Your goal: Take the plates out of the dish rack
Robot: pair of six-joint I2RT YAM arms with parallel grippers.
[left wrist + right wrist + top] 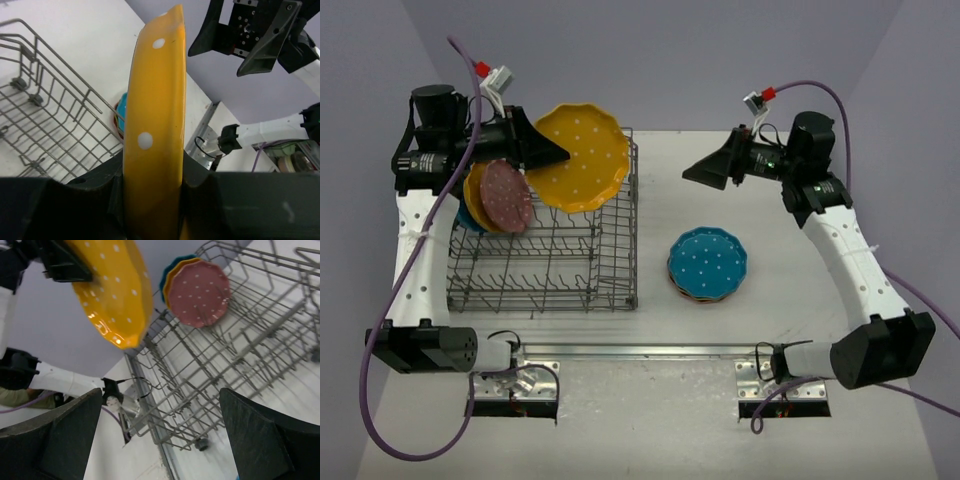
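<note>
My left gripper [552,153] is shut on a large orange-yellow dotted plate [582,157], held in the air above the far right part of the grey wire dish rack [610,270]. The left wrist view shows the plate edge-on [154,125] between the fingers. A pink-red plate [506,196] stands in the rack's left end, with an orange-yellow plate and a blue plate behind it. A stack topped by a blue plate [708,261] lies on the table to the right of the rack. My right gripper [695,174] is open and empty, raised above the table right of the rack, facing it.
The white table [800,330] has a metal rail along its near edge. The right wrist view shows the held plate [112,287], the standing plates [199,292] and the rack [240,355].
</note>
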